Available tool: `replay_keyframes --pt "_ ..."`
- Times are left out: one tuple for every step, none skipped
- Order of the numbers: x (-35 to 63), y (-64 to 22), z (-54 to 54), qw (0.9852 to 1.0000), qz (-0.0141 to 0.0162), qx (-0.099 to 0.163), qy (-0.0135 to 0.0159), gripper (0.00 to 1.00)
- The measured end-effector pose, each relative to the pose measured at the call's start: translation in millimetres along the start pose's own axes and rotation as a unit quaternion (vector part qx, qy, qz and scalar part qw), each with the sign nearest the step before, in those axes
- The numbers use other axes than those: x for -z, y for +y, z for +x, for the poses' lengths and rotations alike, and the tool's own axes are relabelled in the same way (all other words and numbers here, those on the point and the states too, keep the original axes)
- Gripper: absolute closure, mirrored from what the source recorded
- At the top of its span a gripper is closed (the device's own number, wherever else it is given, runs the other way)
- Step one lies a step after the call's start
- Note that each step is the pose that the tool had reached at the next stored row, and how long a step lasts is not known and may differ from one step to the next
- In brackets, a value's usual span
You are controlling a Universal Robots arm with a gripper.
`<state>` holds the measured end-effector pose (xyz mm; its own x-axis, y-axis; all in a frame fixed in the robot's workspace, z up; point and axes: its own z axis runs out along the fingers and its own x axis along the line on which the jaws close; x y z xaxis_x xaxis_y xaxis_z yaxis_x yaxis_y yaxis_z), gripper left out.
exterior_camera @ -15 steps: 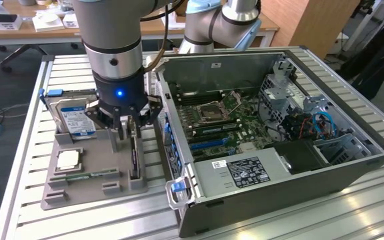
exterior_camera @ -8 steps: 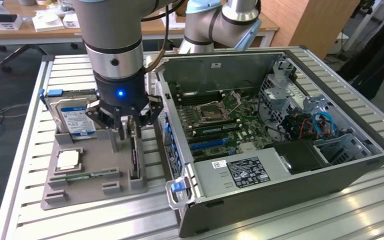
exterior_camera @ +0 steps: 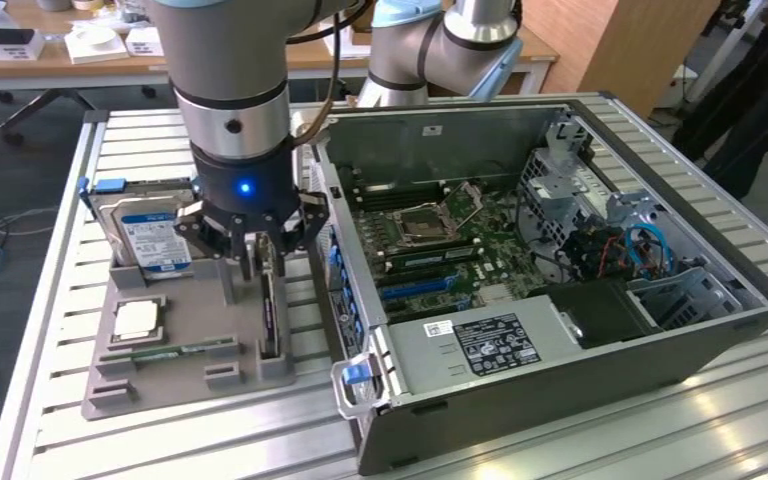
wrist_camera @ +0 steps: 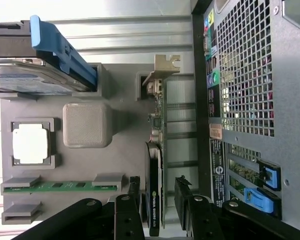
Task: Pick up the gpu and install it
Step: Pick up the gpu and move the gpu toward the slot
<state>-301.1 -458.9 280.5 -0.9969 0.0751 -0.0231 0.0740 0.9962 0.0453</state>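
Observation:
The gpu (exterior_camera: 271, 320) is a thin black card standing on edge in a slot of the grey parts holder (exterior_camera: 184, 300), close to the open computer case (exterior_camera: 531, 250). In the wrist view the gpu (wrist_camera: 156, 150) shows its silvery bracket (wrist_camera: 162, 67) at the end away from me. My gripper (exterior_camera: 253, 272) hangs low over the card's end nearest the memory stick. The gripper (wrist_camera: 158, 195) is open, and its two black fingers (wrist_camera: 135, 200) straddle the card's black end with a gap on each side. Nothing is held.
The holder (wrist_camera: 120, 150) also carries a blue-labelled hard drive (exterior_camera: 151, 235), a processor chip (exterior_camera: 137, 318) and a green memory stick (exterior_camera: 177, 352). The case's rear wall (wrist_camera: 255, 100) stands right beside the card. The motherboard (exterior_camera: 424, 240) lies exposed inside the case.

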Motion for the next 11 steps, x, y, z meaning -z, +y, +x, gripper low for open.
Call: replay_keyframes --pt "-1.8 -0.1 0.1 1.0000 0.0000 0.000 0.0000 0.59" --pt "-3.4 -0.3 0.1 1.0000 0.0000 0.000 0.0000 0.59" --pt "-4.9 -0.4 0.1 1.0000 0.0000 0.000 0.0000 0.59" --pt "-6.2 -0.5 0.1 1.0000 0.0000 0.000 0.0000 0.59" --pt "-7.3 -0.6 0.1 1.0000 0.0000 0.000 0.0000 0.59" --pt "-8.2 -0.6 0.2 1.0000 0.0000 0.000 0.0000 0.59" --pt "-8.9 -0.7 0.2 1.0000 0.0000 0.000 0.0000 0.59" --pt "-9.7 -0.7 0.1 1.0000 0.0000 0.000 -0.0001 0.59" --pt "-10.4 -0.8 0.1 1.0000 0.0000 0.000 0.0000 0.59" --pt "-11.3 -0.9 0.2 1.0000 0.0000 0.000 0.0000 0.59" --pt "-12.3 -1.0 0.2 1.0000 0.0000 0.000 0.0000 0.59"
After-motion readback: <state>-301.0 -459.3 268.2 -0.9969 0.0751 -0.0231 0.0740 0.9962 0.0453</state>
